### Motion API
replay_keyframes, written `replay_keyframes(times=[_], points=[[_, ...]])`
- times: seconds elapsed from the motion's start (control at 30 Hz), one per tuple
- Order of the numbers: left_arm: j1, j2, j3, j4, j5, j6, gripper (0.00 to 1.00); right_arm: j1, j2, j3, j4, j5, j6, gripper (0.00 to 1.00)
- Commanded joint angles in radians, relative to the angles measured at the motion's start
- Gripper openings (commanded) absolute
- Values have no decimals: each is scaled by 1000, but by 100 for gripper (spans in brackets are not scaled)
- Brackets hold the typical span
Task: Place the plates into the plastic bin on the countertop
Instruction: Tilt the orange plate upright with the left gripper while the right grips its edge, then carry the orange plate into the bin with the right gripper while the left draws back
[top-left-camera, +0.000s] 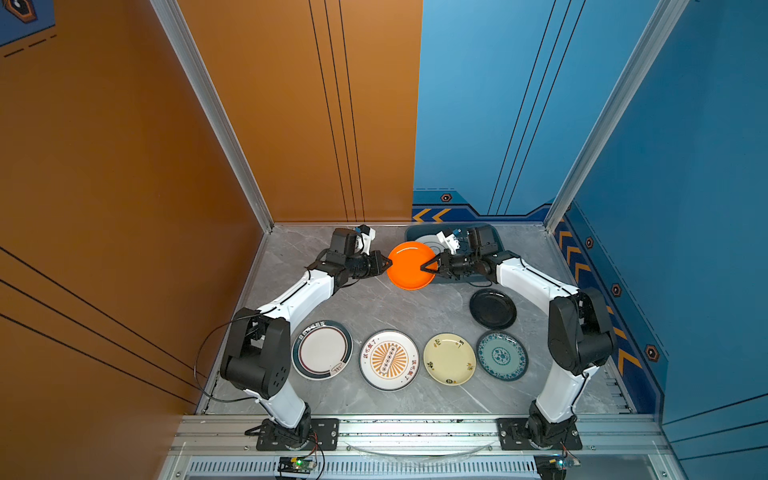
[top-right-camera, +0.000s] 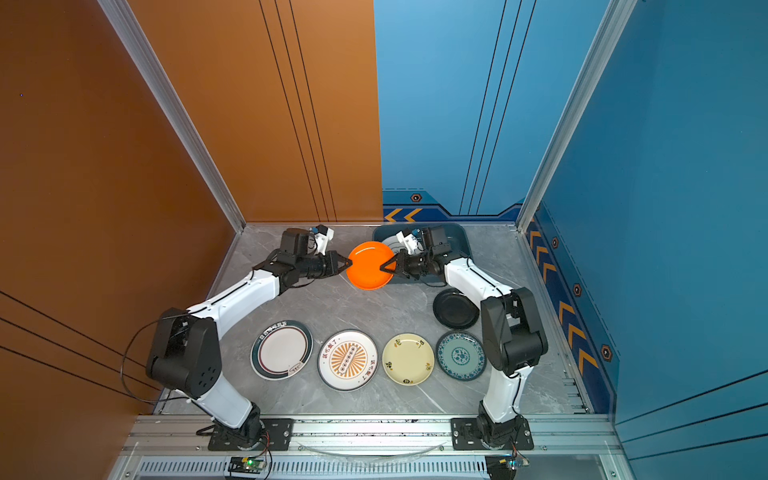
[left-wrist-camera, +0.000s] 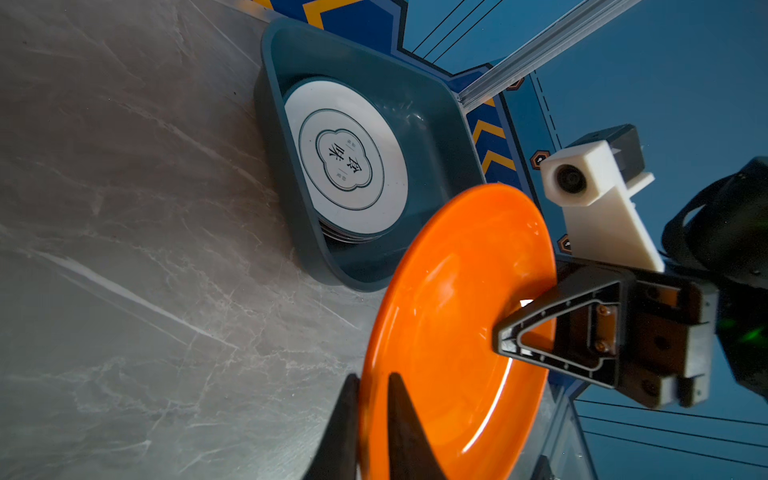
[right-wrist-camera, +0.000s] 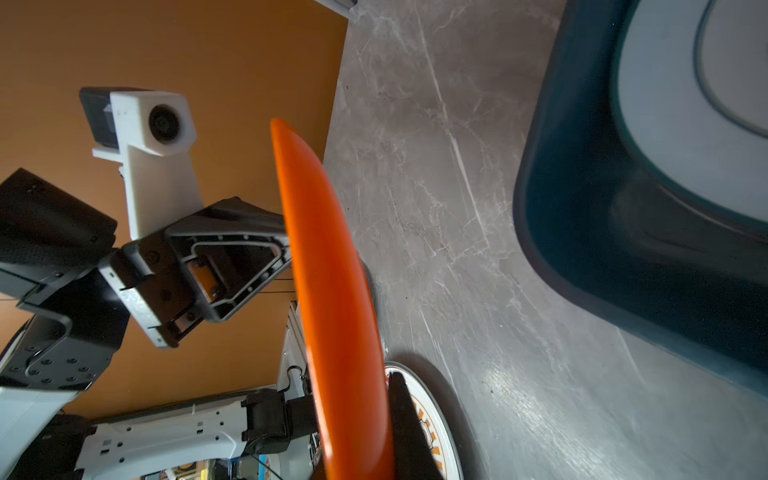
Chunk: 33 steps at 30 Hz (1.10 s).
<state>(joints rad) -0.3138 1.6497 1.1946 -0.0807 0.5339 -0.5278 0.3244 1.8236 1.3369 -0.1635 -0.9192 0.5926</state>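
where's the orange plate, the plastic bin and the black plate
orange plate (top-left-camera: 409, 266): a top view, centre of its face
plastic bin (left-wrist-camera: 419, 104): left wrist view, bare inner wall
black plate (top-left-camera: 493, 308): a top view, middle of its well

A plain orange plate (top-left-camera: 409, 266) hangs tilted above the grey marble counter (top-left-camera: 374, 307) beside the blue-grey bin (left-wrist-camera: 419, 124), which holds stacked white plates (left-wrist-camera: 345, 158); five more plates (top-left-camera: 389, 360) lie flat.

The orange plate (left-wrist-camera: 449, 332) looks smooth and glossy, like glazed plastic. The bin (left-wrist-camera: 432, 124) beyond the pincer is dull satin plastic. Beneath lies the countertop (top-left-camera: 374, 307), veined and faintly sheened.
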Motion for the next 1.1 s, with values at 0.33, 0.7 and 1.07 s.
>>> replay_keyframes(times=[0.33, 0.7, 1.07], points=[[2, -117, -66, -45, -92, 69, 71, -151, -89, -37, -27, 76, 5, 0], [45, -312, -325, 122, -173, 4, 98, -289, -81, 74, -287, 477, -117, 0], [45, -302, -435, 174, -124, -32, 98, -329, 68, 208, -376, 626, -152, 0]])
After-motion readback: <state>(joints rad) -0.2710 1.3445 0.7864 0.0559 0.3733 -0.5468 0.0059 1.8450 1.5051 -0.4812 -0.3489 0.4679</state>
